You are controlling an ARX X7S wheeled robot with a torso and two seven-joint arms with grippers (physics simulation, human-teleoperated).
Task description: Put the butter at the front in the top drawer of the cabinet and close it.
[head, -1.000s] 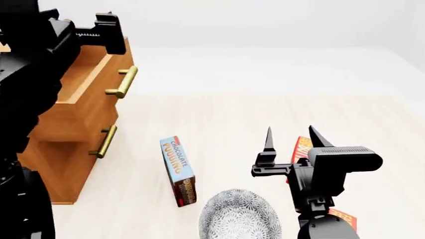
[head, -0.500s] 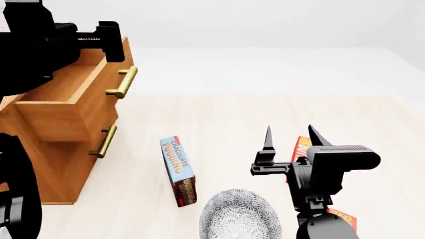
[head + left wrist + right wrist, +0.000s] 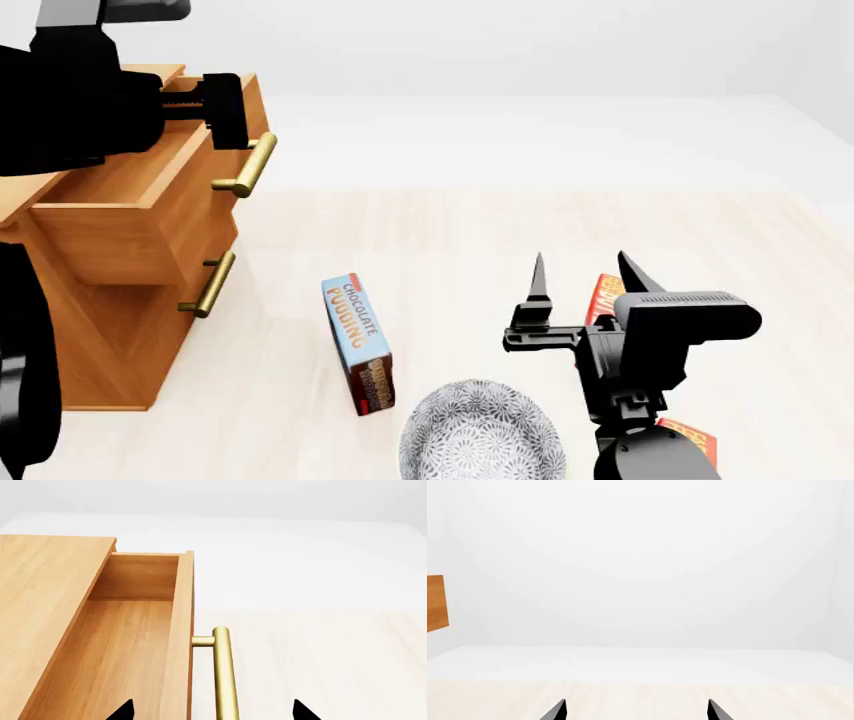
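Note:
The cabinet [image 3: 127,300] stands at the left, and its top drawer [image 3: 134,215] is pulled out and empty. In the left wrist view the drawer [image 3: 127,645] and its brass handle [image 3: 225,675] take up the left and middle of the frame. My left gripper [image 3: 213,712] is open, its fingertips [image 3: 123,711] spread to either side of the handle, just above the drawer front; in the head view it [image 3: 230,105] hovers over the handle [image 3: 248,165]. My right gripper [image 3: 581,275] is open and empty. A red butter carton [image 3: 607,295] stands right behind it, and a second one [image 3: 687,440] is partly hidden behind the right arm.
A blue chocolate pudding box [image 3: 358,340] lies on the pale floor between the cabinet and the right arm. A grey patterned bowl [image 3: 481,435] sits near the bottom edge. The lower drawer handle [image 3: 211,285] is below. The right wrist view shows only my open gripper [image 3: 636,712] and a cabinet corner [image 3: 435,602].
My left gripper has come down a little toward the top drawer's handle, and the left arm has shifted, uncovering more of the cabinet. The right arm has hardly moved.

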